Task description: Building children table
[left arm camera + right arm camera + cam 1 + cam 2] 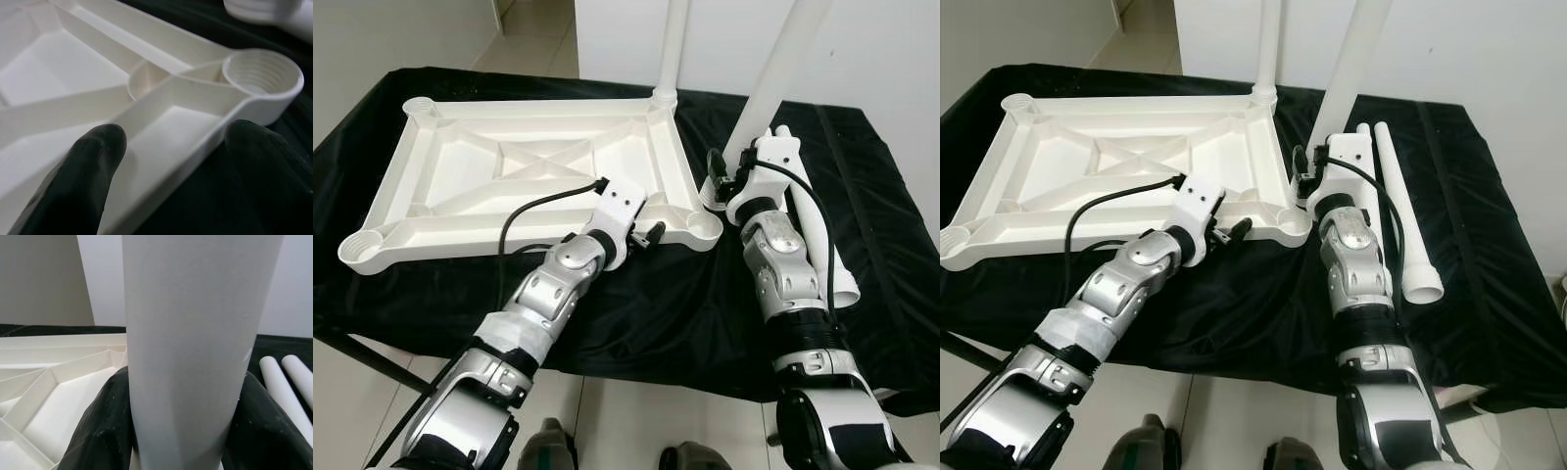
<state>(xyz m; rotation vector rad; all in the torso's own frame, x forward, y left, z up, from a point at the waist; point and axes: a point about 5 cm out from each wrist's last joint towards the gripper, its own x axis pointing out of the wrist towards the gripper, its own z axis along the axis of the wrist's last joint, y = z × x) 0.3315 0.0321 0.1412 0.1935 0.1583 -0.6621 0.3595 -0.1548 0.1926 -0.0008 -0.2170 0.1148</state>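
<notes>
While right gripper [181, 431] clamps table leg [195, 333], left gripper [181, 161] apart astride tabletop [460, 196] rim.

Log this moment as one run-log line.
left end effector: open, straddling tabletop rim | right end effector: shut on leg | one leg fitted

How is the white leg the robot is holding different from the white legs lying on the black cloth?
The held leg points up, tilted, beside the tabletop's near corner socket; the loose legs lie flat on the black cloth. The right gripper clamps the held leg; nothing touches the loose legs. All are plain white tubes.
</notes>
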